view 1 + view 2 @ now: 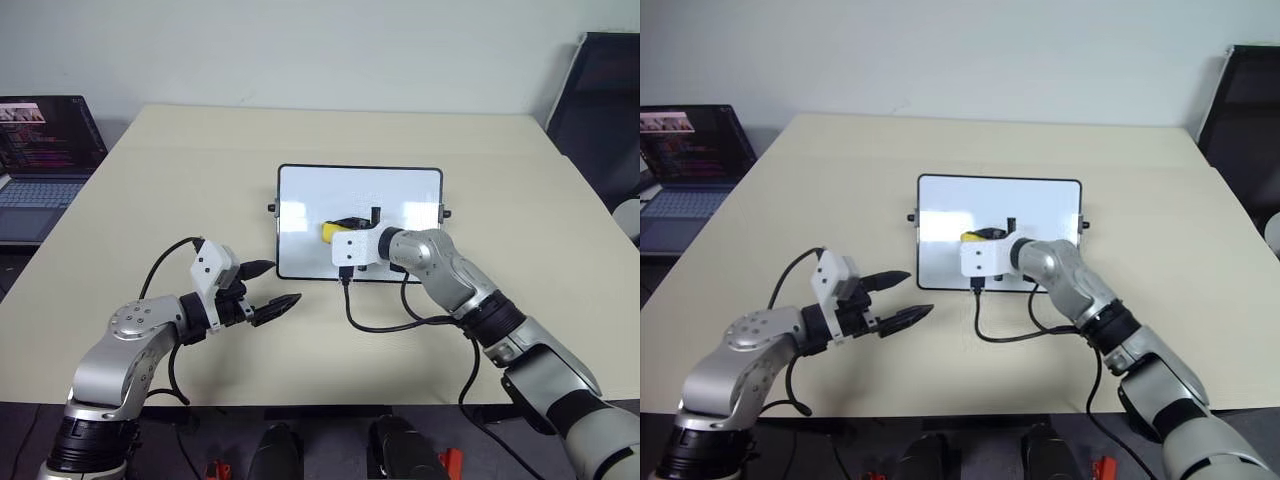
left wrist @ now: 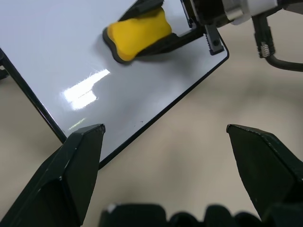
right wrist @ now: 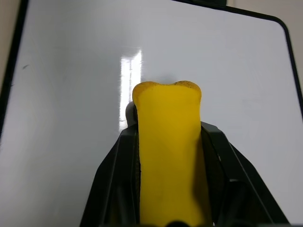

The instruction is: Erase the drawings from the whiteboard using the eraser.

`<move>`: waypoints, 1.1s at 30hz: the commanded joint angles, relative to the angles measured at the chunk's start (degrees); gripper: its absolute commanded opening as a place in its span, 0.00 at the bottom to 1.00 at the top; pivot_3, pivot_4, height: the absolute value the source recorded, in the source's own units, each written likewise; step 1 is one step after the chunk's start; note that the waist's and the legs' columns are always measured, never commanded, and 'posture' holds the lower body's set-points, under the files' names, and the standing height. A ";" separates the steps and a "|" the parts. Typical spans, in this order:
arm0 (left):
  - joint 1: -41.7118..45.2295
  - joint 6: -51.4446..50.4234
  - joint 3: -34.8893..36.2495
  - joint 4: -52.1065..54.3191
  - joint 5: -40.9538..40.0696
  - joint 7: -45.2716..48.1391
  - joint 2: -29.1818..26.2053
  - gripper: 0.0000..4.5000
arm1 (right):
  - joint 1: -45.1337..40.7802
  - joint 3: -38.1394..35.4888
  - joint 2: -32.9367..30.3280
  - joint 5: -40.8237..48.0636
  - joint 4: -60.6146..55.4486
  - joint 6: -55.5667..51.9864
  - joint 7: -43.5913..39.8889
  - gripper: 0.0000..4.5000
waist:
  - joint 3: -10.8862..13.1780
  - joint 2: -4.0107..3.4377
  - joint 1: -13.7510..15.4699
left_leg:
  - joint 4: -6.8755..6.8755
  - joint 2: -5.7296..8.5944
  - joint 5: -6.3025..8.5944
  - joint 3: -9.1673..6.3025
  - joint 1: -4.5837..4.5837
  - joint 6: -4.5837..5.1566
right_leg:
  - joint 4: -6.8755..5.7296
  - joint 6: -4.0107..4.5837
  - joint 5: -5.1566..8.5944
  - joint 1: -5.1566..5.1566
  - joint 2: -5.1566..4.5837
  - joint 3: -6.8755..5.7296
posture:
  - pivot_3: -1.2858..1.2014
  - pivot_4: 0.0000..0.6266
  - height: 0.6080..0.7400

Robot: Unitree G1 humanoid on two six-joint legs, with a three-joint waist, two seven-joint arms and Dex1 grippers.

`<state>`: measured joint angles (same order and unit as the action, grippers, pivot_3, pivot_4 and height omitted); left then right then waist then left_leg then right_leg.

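Two grippers over beige table [image 1: 150, 180]. Laptop [image 1: 45, 160] at far left edge, screen lit. Left gripper [image 1: 270, 290] hovers above bare tabletop, fingers spread apart, empty. Whiteboard [image 1: 300, 190] stands mid-table. Right gripper [image 1: 352, 222] clamped on yellow eraser [image 1: 332, 231], eraser over board's centre. Surface around eraser looks clean.

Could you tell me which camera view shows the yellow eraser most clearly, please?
The right wrist view: the eraser stands large between the right claw's fingers, over the whiteboard. The left wrist view shows it smaller, from the side; both eye views show a small yellow patch.
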<state>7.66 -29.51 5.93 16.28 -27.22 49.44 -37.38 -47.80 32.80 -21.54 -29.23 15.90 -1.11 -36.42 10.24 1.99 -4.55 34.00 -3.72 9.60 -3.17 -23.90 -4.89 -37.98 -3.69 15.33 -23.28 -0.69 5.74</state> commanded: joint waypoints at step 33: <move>27.84 5.41 -17.36 -9.61 4.88 11.65 5.64 1.00 | 34.13 -39.72 12.57 14.16 -62.06 -61.91 13.64 0.29 | 0.04 -0.05 1.70 | 0.01 0.01 0.04 -0.13 -0.33 -0.06 | -0.07 -0.07 0.16 -0.22 0.04 -0.10 | 0.52 0.24 1.00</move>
<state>32.44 -26.58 -9.31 7.59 -23.68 59.52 -33.32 -15.07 -4.44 -7.67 -14.69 -43.20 -62.04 -24.02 10.29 1.93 -2.85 34.02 -3.71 9.64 -3.28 -24.22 -4.95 -38.03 -3.71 15.50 -23.49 -0.66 5.65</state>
